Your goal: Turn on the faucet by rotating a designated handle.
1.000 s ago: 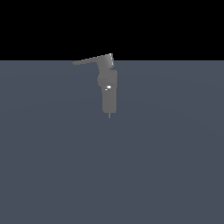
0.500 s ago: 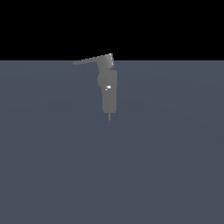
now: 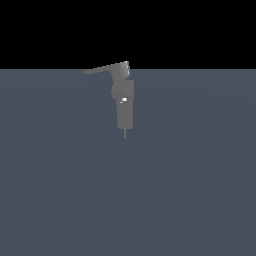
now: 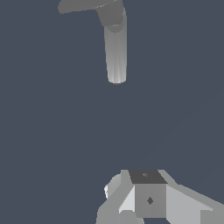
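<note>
In the exterior view I am looking at the faucet [image 3: 125, 102], a small plain grey fixture that is standing upright against a dull blue-grey floor [image 3: 128, 200], its top reaching just above the line where that floor is meeting a black background [image 3: 128, 30]. Its rounded body is showing a tiny bright white spot, and a thin pin is hanging from its lower end, so fine that I am barely making it out. The handle [image 3: 104, 68] is sticking out sideways from the blocky top part toward the exterior view's left, tapering to a thin tip and lying nearly level, tilting slightly. My arm and my pincer are not appearing in this view at all, so I am getting nothing about them from it. In the wrist view I am seeing the faucet [image 4: 115, 48] as a pale rounded column that is brightening toward its free end, with the handle [image 4: 85, 5] branching off its darker blocky end; the frame edge is cutting off that end and part of the handle. My pincer [image 4: 146, 199] is showing only as a cluster of blocky grey and white shapes at the frame edge, well apart from the faucet, with bare floor lying between them. I am not able to pick out separate fingers in that cluster, so I cannot tell whether my pincer is wide, narrow or gripping anything.
</note>
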Controlling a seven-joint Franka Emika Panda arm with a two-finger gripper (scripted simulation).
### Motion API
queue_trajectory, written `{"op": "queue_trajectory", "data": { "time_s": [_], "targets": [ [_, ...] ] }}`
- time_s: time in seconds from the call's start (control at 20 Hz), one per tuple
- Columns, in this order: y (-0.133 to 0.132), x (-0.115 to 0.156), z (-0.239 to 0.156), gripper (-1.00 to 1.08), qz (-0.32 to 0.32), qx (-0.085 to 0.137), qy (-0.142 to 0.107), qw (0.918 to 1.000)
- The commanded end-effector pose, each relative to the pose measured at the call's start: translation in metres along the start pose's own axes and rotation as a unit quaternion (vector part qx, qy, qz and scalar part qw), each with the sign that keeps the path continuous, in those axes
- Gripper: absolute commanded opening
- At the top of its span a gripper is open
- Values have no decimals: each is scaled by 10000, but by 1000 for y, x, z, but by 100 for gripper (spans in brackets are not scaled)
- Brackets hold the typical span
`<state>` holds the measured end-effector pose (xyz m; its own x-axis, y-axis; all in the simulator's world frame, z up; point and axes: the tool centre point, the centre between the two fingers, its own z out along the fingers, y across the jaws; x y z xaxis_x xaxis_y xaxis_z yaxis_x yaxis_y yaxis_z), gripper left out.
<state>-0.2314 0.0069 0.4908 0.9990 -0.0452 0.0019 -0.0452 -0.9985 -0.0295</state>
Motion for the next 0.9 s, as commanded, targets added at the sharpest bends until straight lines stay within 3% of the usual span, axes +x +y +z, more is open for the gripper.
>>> {"op": "queue_trajectory", "data": {
  "time_s": [0.0, 0.45, 0.85],
  "targets": [
    [-1, 8, -2, -100, 150, 55, -32, 9999],
    [-9, 59, -7, -100, 1055, 306, -239, 9937],
    [-18, 118, -2, -100, 2098, 448, -495, 9755]
  ]
}}
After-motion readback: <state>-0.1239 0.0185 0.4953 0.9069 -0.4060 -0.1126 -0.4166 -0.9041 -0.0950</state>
